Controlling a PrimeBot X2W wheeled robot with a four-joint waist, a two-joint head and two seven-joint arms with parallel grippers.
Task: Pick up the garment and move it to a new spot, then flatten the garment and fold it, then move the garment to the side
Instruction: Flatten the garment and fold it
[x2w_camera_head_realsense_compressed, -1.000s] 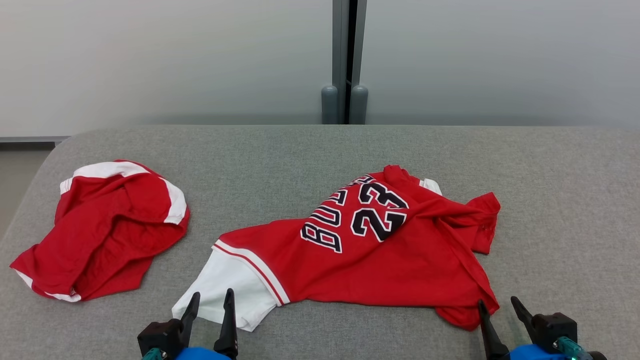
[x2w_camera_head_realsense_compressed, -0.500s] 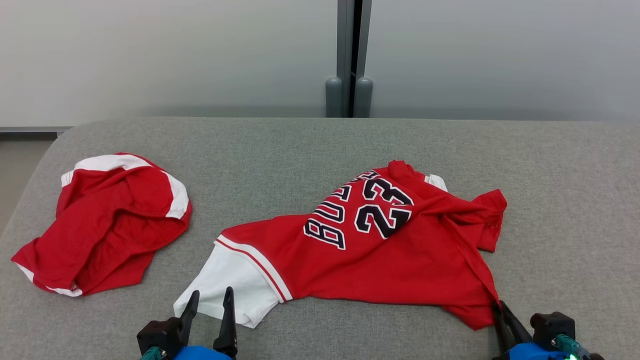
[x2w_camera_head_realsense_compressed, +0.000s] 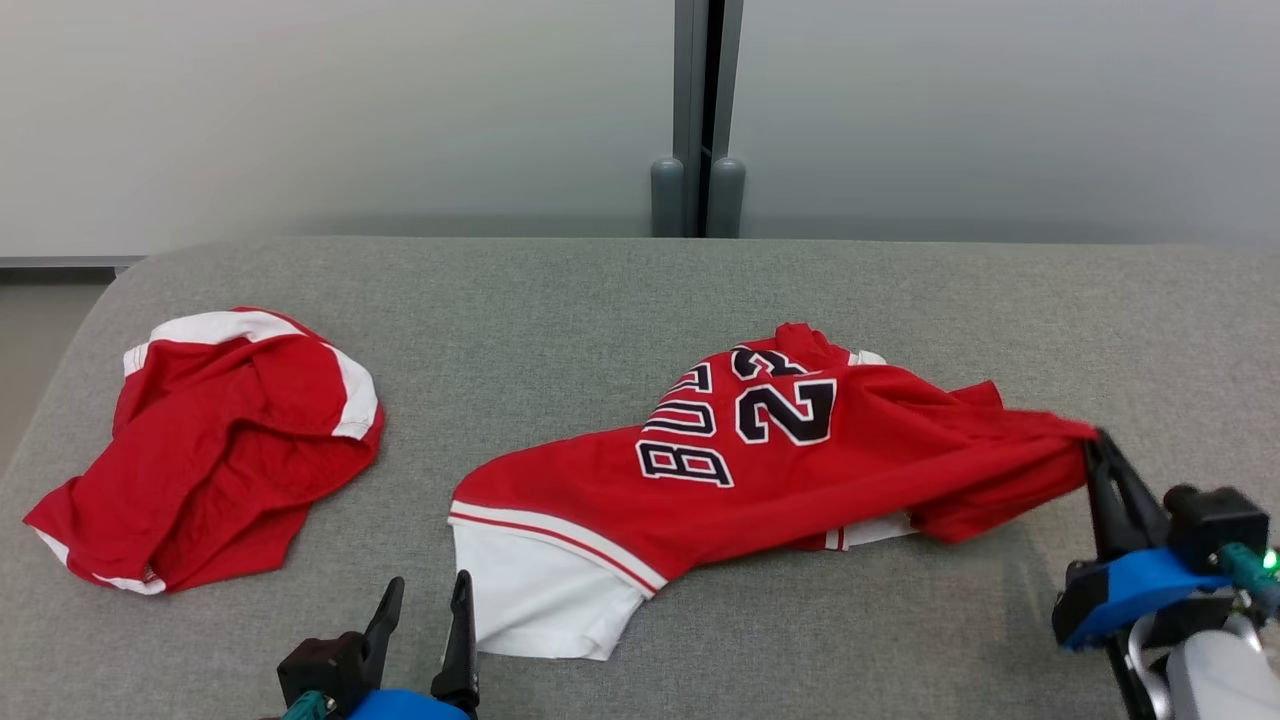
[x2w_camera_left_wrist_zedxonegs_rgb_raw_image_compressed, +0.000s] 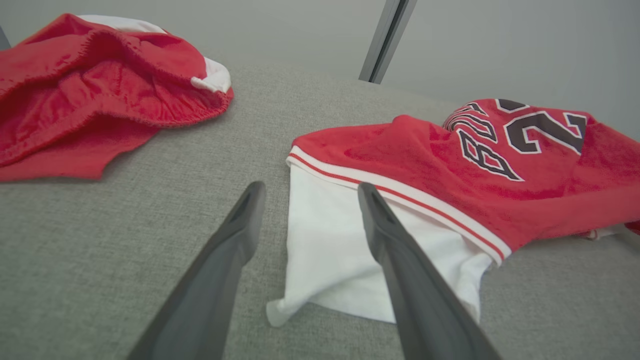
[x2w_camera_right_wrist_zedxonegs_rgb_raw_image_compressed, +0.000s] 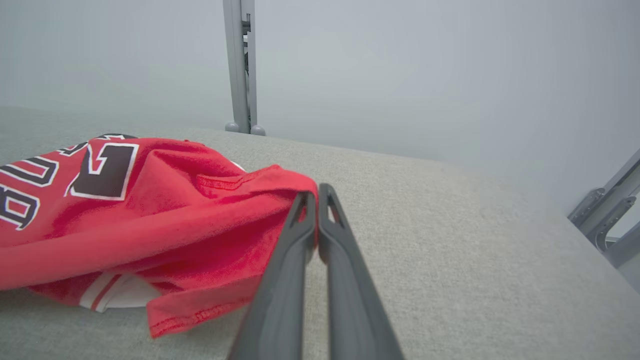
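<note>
Head view: right gripper (x2w_camera_head_realsense_compressed: 1097, 447) pinching a corner of red jersey (x2w_camera_head_realsense_compressed: 780, 470), cloth stretched away to its left over grey table (x2w_camera_head_realsense_compressed: 600, 300); left gripper (x2w_camera_head_realsense_compressed: 428, 582) spread, jersey's white end (x2w_camera_head_realsense_compressed: 530, 600) just right of its tips; second red garment (x2w_camera_head_realsense_compressed: 210, 440) well to its left.
Left wrist view: left gripper (x2w_camera_left_wrist_zedxonegs_rgb_raw_image_compressed: 311, 187) spread wide, gripping nothing; white end (x2w_camera_left_wrist_zedxonegs_rgb_raw_image_compressed: 330, 240) between and behind its fingers.
Right wrist view: right gripper (x2w_camera_right_wrist_zedxonegs_rgb_raw_image_compressed: 315, 194) pressed together on jersey (x2w_camera_right_wrist_zedxonegs_rgb_raw_image_compressed: 150, 220) edge at fingertips.
</note>
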